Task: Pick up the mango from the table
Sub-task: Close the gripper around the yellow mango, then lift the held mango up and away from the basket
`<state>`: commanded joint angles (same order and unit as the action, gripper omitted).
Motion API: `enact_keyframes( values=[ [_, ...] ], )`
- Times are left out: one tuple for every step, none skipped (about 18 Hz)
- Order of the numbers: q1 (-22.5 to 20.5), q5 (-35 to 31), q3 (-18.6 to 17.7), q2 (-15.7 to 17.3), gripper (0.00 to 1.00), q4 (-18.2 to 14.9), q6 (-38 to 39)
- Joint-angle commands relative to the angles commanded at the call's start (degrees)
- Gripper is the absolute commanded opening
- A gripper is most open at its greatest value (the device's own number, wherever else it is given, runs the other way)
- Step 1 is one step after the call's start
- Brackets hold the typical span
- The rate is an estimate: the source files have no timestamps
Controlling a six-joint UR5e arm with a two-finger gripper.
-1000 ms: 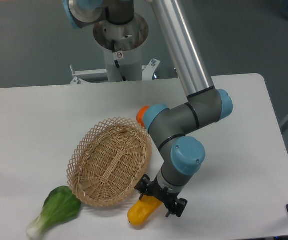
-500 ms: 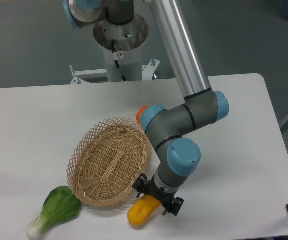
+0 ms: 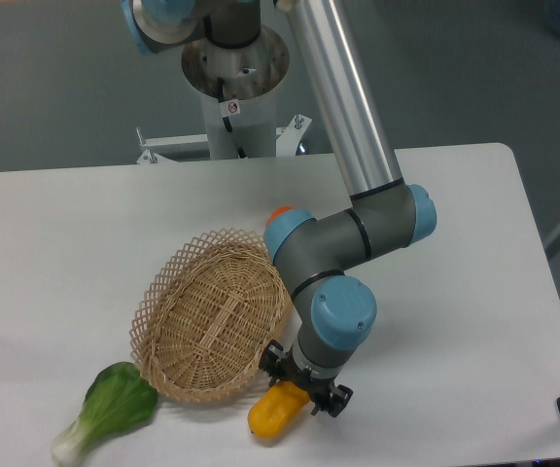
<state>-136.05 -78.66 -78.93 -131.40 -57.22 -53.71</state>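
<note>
The mango (image 3: 273,413) lies on the white surface (image 3: 474,292), right beside the near rim of the woven basket (image 3: 214,316). The hand (image 3: 304,386) sits straight over the mango's upper end, so the fruit pokes out down and to the left from under it. Its long side runs that same slanted way — from the hand toward the front edge. The hand is open, not yet gripping; the arm's blue wrist leaves the fingers in view. Something orange (image 3: 279,211) peeks out behind the arm — mostly hidden. A leafy green vegetable (image 3: 112,407) lies well off to the left.
</note>
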Motion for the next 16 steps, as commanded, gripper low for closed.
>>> enact_keyframes(
  values=[
    [0.0, 0.0, 0.1, 0.3, 0.24, 0.0, 0.4],
    [0.0, -0.1, 0.1, 0.4, 0.17, 0.0, 0.5],
    [0.0, -0.6, 0.1, 0.5, 0.13, 0.0, 0.5],
    [0.0, -1.1, 0.2, 0.7, 0.12, 0.0, 0.5],
    [0.0, -1.3, 0.3, 0.9, 0.09, 0.0, 0.6],
    [0.0, -1.7, 0.3, 1.1, 0.08, 0.1, 0.6],
    [0.0, -2.1, 0.4, 1.4, 0.08, 0.1, 0.5],
    [-0.1, -2.5, 0.5, 1.7, 0.08, 0.1, 0.4],
    [-0.2, -3.1, 0.5, 2.1, 0.08, 0.1, 0.3],
    [-0.3, -3.7, 0.5, 2.5, 0.08, 0.3, 0.0],
    [-0.9, -4.6, 0.8, 2.8, 0.08, 0.3, -0.1],
    [-1.7, -5.1, 0.9, 3.5, 0.08, 0.2, -0.1],
    [-2.5, -5.1, 1.0, 3.9, 0.08, 0.0, -0.1],
    [-3.2, -5.2, 1.0, 4.2, 0.08, -0.1, -0.1],
    [-4.0, -5.3, 1.0, 4.8, 0.08, -0.1, -0.1],
    [-4.9, -5.4, 1.0, 5.4, 0.08, -0.5, -0.1]
  ],
)
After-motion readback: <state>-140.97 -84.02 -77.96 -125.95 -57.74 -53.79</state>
